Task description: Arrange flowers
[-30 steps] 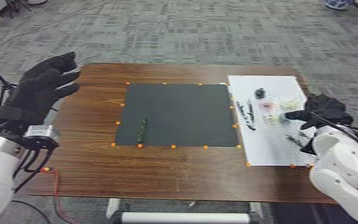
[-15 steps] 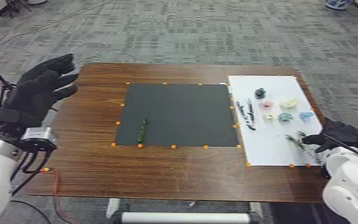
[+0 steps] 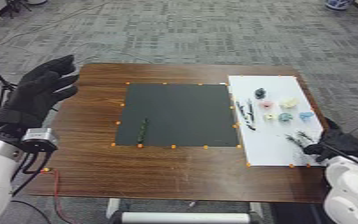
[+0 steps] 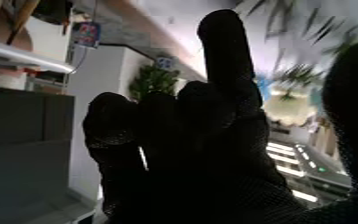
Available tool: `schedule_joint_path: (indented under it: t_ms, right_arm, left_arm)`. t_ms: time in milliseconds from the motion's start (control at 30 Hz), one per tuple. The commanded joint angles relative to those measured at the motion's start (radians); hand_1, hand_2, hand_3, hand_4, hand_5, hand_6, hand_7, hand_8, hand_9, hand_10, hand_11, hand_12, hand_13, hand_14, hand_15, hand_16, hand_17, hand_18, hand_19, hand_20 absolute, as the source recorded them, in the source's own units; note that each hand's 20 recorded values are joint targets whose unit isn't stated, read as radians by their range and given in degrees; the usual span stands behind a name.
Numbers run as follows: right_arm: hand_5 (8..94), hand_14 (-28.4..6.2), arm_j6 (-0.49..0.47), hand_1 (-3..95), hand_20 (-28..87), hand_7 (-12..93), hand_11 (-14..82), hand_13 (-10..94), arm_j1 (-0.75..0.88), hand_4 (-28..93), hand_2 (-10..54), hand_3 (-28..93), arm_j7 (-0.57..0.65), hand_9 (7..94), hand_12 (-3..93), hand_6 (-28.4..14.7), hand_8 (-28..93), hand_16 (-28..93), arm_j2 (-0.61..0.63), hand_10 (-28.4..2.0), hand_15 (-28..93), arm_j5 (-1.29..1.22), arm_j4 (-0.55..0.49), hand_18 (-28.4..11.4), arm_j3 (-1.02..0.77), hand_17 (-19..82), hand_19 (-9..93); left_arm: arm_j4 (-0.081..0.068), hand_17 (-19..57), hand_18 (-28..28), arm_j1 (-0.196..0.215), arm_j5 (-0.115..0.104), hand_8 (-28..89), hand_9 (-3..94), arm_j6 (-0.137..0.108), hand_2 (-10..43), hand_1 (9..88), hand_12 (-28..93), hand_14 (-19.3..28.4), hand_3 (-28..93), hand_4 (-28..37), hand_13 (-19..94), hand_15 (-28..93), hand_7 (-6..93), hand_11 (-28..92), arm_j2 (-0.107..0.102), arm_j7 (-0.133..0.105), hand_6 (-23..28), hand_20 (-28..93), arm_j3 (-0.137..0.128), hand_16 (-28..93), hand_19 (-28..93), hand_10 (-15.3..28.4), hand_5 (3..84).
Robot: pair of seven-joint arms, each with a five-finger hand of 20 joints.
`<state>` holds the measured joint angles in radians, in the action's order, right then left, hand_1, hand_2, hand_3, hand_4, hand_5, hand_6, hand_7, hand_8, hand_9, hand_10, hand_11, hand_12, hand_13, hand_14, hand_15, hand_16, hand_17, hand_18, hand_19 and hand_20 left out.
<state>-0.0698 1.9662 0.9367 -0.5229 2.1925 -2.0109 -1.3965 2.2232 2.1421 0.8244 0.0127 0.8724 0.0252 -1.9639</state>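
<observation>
Judging by what waits, I'd call my arranging barely begun: near me, leafy sprigs and, beyond them, pastel blooms need placing from the white board; only a green stem lies on the black mat. My right hand is empty, fingers nearly closed. From it, the sprigs sit just beside at ten o'clock, blooms farther at eleven, the stem well apart at nine.
</observation>
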Motion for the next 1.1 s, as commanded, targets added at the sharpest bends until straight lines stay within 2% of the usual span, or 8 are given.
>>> schedule_joint_path:
  t_ms: [33,100,167,600,733,867,1000,1100]
  right_arm:
    - [69.4,-13.9,0.034,33.8,60,45,67.8,66,-0.009,-25,-9.0,82,-0.003,70.5,63.0,-1.9,17,52,-0.002,-12.3,84,0.029,0.023,-23.9,0.040,41,93]
    - [71.0,-13.2,0.046,42.3,60,48,68.0,68,-0.005,-26,-7.8,82,-0.008,71.9,62.6,-0.9,21,52,-0.003,-11.4,84,0.029,0.015,-23.4,0.031,42,93]
    - [71.4,-12.9,0.092,43.9,61,49,68.3,68,-0.011,-27,-6.7,82,-0.012,72.7,62.5,-0.9,22,52,0.003,-11.2,84,0.049,0.009,-23.3,0.039,43,93]
    - [73.4,-11.6,0.371,38.3,68,54,72.0,74,-0.253,-16,-7.7,87,-0.062,77.3,61.9,0.3,28,52,0.027,-10.2,86,0.102,-0.082,-23.3,0.213,49,93]
    - [74.0,-11.1,0.398,37.8,69,54,72.1,75,-0.450,-15,-8.4,87,-0.091,78.0,61.9,0.7,28,52,-0.033,-9.9,86,0.062,-0.082,-23.0,0.402,50,93]
    - [75.0,-10.5,0.391,37.7,70,54,71.4,76,-0.604,-15,-8.7,87,-0.123,80.0,61.8,1.2,28,52,-0.141,-9.0,86,0.009,-0.055,-22.8,0.558,52,93]
    - [75.7,-10.3,0.347,37.5,70,53,70.8,77,-0.671,-15,-8.7,87,-0.143,81.1,62.1,1.7,29,51,-0.246,-8.9,86,-0.013,-0.016,-22.8,0.648,53,93]
    - [76.0,-10.3,0.313,37.1,70,53,70.5,77,-0.721,-15,-8.6,87,-0.151,81.6,62.2,1.8,29,51,-0.323,-8.7,86,-0.025,0.041,-22.7,0.703,53,93]
  left_arm:
    - [0.005,-10.7,18.9,0.010,0.000,-10,15.9,-0.010,-5.5,25.9,20,11.9,68,-26.8,7,43,20.4,22,0.005,0.001,1.2,12,-0.005,-4,39,9.0,22.5]
    - [0.006,-10.7,18.9,0.013,-0.001,-10,15.9,-0.010,-5.4,25.9,20,11.9,68,-26.8,7,43,20.4,22,0.006,0.001,1.2,12,-0.010,-4,39,9.0,22.5]
    - [0.009,-10.6,18.9,0.018,0.000,-10,15.9,-0.012,-5.3,25.9,20,11.9,68,-26.8,7,43,20.3,22,0.006,0.000,1.3,12,-0.017,-4,39,9.0,22.5]
    - [0.010,-10.6,18.9,0.015,0.000,-10,15.8,-0.022,-4.9,25.8,20,11.9,68,-26.6,7,43,20.3,22,-0.002,-0.001,1.2,12,-0.025,-4,39,9.0,22.5]
    - [0.008,-10.6,18.9,0.009,-0.001,-10,15.9,-0.021,-5.0,25.8,20,11.9,68,-26.5,7,43,20.4,22,-0.005,0.003,1.3,12,-0.030,-4,39,9.1,22.5]
    - [0.003,-10.6,18.9,-0.008,-0.002,-10,16.0,-0.016,-4.9,25.9,20,11.9,68,-26.5,7,43,20.3,22,-0.009,0.007,1.3,12,-0.017,-4,39,9.1,22.5]
    - [-0.008,-10.7,19.0,-0.039,-0.002,-10,15.9,-0.008,-4.7,26.1,20,11.9,68,-26.6,7,43,20.2,22,-0.014,0.013,1.3,12,0.009,-4,39,9.1,22.5]
    - [-0.008,-10.7,19.0,-0.039,-0.002,-10,16.0,-0.012,-4.6,26.0,20,11.9,68,-26.4,7,43,20.3,22,-0.017,0.013,1.3,12,0.009,-4,39,9.2,22.5]
